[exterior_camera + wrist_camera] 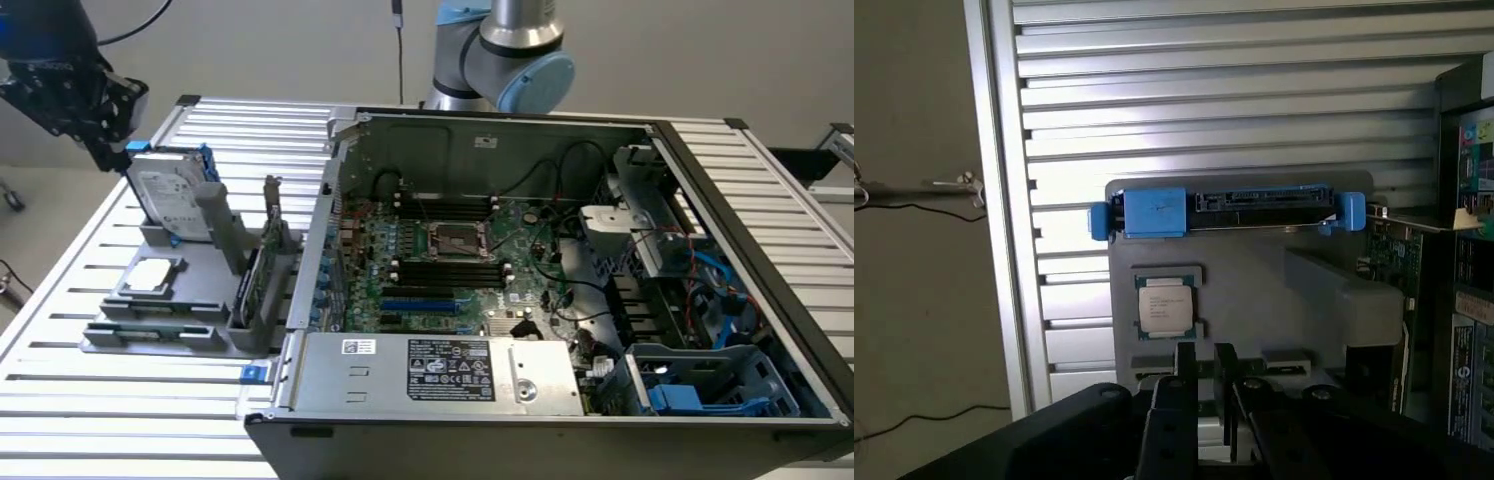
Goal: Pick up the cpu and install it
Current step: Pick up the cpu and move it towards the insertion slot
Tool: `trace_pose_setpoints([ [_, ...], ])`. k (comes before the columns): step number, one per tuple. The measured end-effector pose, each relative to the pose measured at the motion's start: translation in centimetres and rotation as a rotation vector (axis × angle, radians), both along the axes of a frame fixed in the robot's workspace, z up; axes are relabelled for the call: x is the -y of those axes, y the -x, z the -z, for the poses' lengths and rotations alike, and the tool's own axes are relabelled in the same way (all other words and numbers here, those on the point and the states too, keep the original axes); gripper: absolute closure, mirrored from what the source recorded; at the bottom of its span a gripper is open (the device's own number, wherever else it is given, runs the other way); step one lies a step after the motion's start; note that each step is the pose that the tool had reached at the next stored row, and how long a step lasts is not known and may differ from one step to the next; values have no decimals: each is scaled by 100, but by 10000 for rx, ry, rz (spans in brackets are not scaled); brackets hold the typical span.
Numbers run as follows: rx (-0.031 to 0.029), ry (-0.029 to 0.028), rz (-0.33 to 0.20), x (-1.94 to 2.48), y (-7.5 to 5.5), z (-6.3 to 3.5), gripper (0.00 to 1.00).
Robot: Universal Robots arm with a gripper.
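Slatted metal table point(761, 180), plain wall point(267, 50) behind. In the exterior view the cpu point(150, 277) sits in a grey tray point(200, 312) at 9 o'clock from the case point(494, 135). Gripper point(1204, 352) is narrow, holding nothing.

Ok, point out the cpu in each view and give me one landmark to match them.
Exterior view: the cpu lies flat in the grey holder at the exterior view's left, close to the upright hard drive.
Wrist view: the cpu sits in a square recess of the grey holder, beside the hard drive.
Shared landmark: the hard drive's blue bracket.
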State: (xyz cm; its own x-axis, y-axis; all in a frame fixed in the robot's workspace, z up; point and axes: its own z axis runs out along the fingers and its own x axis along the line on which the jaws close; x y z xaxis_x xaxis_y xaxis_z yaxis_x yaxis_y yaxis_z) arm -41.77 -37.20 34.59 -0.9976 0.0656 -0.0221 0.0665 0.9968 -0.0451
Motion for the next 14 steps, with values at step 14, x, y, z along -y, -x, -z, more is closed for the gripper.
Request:
trace_pose_setpoints([
  [14,1,0,-14,21,29,150,40],
])
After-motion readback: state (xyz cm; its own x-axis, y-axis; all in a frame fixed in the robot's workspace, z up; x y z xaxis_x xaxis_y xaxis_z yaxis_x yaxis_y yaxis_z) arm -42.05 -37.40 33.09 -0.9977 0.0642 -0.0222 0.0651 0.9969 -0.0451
